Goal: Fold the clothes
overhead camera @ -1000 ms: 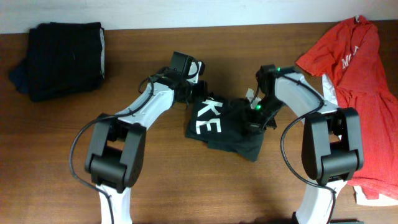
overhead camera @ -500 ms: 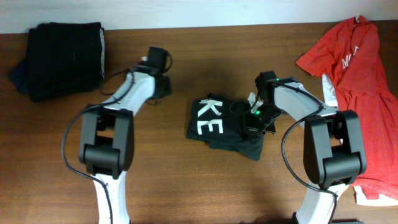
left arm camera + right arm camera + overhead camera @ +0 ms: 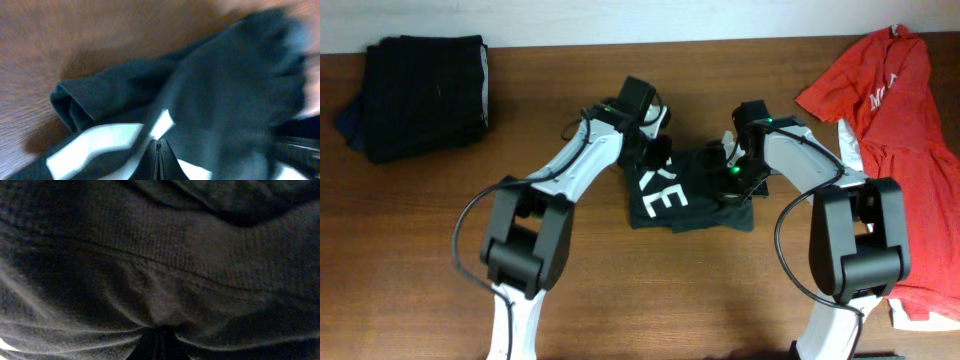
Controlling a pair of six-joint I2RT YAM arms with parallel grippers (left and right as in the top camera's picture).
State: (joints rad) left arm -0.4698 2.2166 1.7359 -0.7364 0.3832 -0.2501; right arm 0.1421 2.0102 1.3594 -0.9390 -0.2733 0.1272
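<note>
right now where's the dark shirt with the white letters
Overhead view: the dark shirt lies bunched near the middle of the table, between the black folded garment at far left and the red shirt at the right edge.

Seen from above, the light is even and fairly bright on the brown wooden table [image 3: 420, 250], with only soft, short shadows, and the picture is sharp. The left wrist view is heavily blurred and streaked, smearing the dark charcoal cloth T-shirt with white block letters [image 3: 225, 90]. The right wrist view is very dim. The weave is crisp mid-frame, and the near edge seems out of focus.
</note>
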